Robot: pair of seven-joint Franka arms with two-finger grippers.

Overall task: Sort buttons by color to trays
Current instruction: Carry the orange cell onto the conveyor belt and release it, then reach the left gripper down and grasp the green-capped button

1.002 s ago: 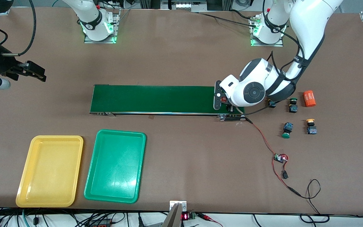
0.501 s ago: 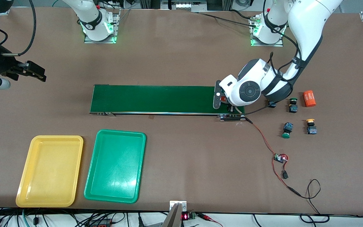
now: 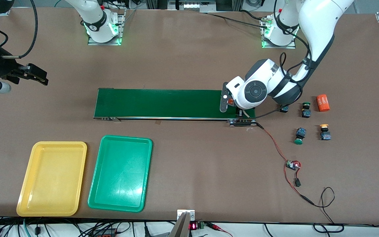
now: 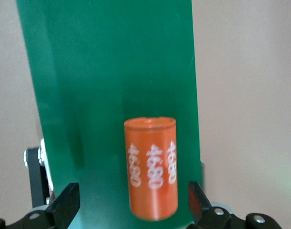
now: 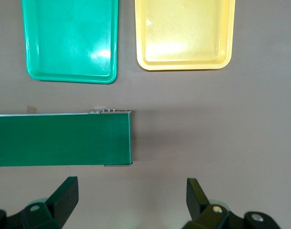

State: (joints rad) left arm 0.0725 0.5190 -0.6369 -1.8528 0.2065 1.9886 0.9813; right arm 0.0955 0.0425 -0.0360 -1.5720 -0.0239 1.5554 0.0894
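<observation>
So compared with a second ago, the left arm's wrist has shifted only slightly, and the left gripper (image 4: 132, 210) has let go: its fingers (image 4: 64, 205) are now spread wide, one on each side of the orange cylinder (image 4: 151, 168) without touching it. That cylinder is lying on the dark green conveyor belt (image 3: 163, 103) at the left arm's end, white numerals facing up. Nothing else has budged. Three buttons sit on the table past that end of the belt: a green-capped button (image 3: 305, 110) next to a second orange cylinder (image 3: 323, 102), another green-capped button (image 3: 299, 135) nearer the front camera, and a yellow-capped button (image 3: 324, 131) beside it. A small blue-and-black bit (image 3: 284, 108) peeks out by the arm, can't tell what it is. The yellow tray (image 3: 53, 178) and green tray (image 3: 121, 173) sit side by side, same spot, nearer the camera than the belt. The right gripper (image 5: 131, 202) waits with fingers wide apart, up over the table by the belt's other end.
</observation>
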